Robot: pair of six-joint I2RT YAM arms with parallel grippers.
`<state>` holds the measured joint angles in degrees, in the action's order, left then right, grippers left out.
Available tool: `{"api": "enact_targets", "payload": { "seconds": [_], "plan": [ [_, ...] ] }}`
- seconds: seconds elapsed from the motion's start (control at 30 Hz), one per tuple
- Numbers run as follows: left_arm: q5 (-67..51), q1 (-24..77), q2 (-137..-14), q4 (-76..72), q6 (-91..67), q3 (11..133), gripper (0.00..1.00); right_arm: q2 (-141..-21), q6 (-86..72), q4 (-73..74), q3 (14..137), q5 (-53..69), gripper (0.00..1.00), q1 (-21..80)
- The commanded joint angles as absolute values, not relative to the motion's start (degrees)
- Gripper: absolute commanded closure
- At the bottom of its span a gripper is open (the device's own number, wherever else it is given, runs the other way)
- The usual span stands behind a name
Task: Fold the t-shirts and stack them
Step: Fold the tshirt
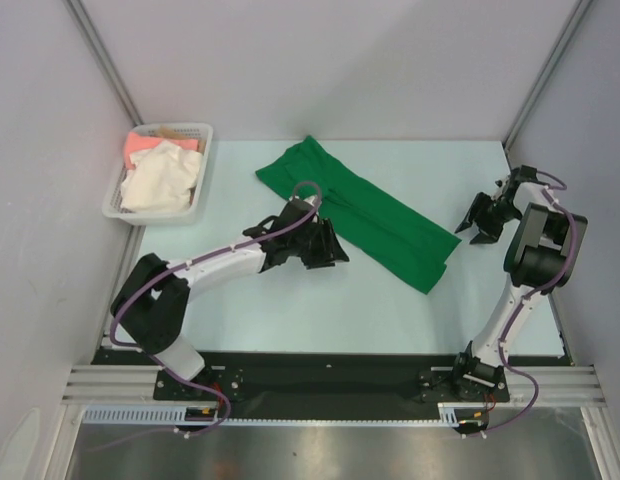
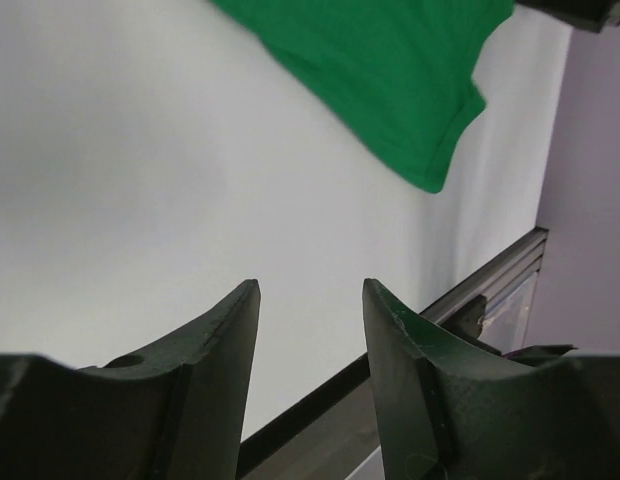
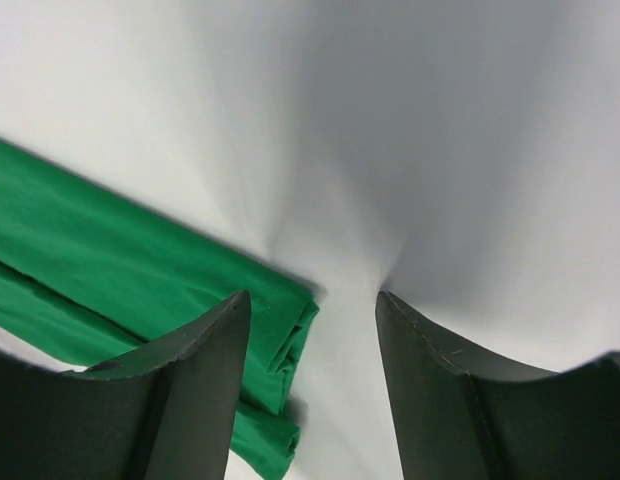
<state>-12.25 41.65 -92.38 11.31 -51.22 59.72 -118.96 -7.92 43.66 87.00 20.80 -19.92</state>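
Green t-shirt (image 1: 370, 215): one, table (image 1: 290, 300); cream shirt (image 1: 158, 180), pink shirt (image 1: 142, 145): basket (image 1: 155, 217); left hand (image 1: 337, 250), right hand (image 1: 469, 225) parted, empty.

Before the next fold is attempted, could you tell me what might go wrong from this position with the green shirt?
1. The green t-shirt is a long layered strip. Its folded end sits off to one side of the open right fingers, so closing may catch only some layers and spoil the fold.
2. The open left fingers hover close by its near edge and could drag it askew.
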Motion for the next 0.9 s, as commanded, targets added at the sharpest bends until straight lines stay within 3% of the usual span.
{"api": "enact_targets", "payload": {
  "seconds": [0.0, 0.13, 0.43, 0.57, 0.6, 0.7, 0.87],
  "plan": [
    [-12.5, 41.8, -90.5, 10.3, -52.4, 64.0, 0.49, -118.4, -9.2, 41.5, 86.6, 23.5, 0.42, -20.0],
    [-13.3, 42.0, -89.7, 9.7, -53.3, 63.4, 0.50, -120.2, -10.6, 41.2, 86.7, 27.5, 0.51, -19.5],
    [-11.6, 41.9, -89.2, 15.1, -48.5, 67.4, 0.50, -119.4, -12.0, 41.0, 84.8, 24.5, 0.54, -18.6],
    [-12.1, 41.9, -89.8, 16.2, -47.9, 68.6, 0.49, -119.1, -12.4, 41.7, 83.9, 22.2, 0.73, -18.5],
    [-12.1, 41.9, -89.7, 16.3, -47.9, 68.6, 0.49, -118.4, -12.5, 41.3, 83.0, 21.4, 0.84, -18.6],
    [-12.0, 42.0, -89.3, 16.4, -48.2, 67.9, 0.49, -117.3, -12.8, 41.2, 81.8, 19.2, 1.00, -19.2],
    [-10.6, 42.6, -87.5, 16.2, -48.6, 65.8, 0.46, -112.3, -15.4, 41.1, 75.8, 11.5, 1.00, -20.2]
  ]
}}
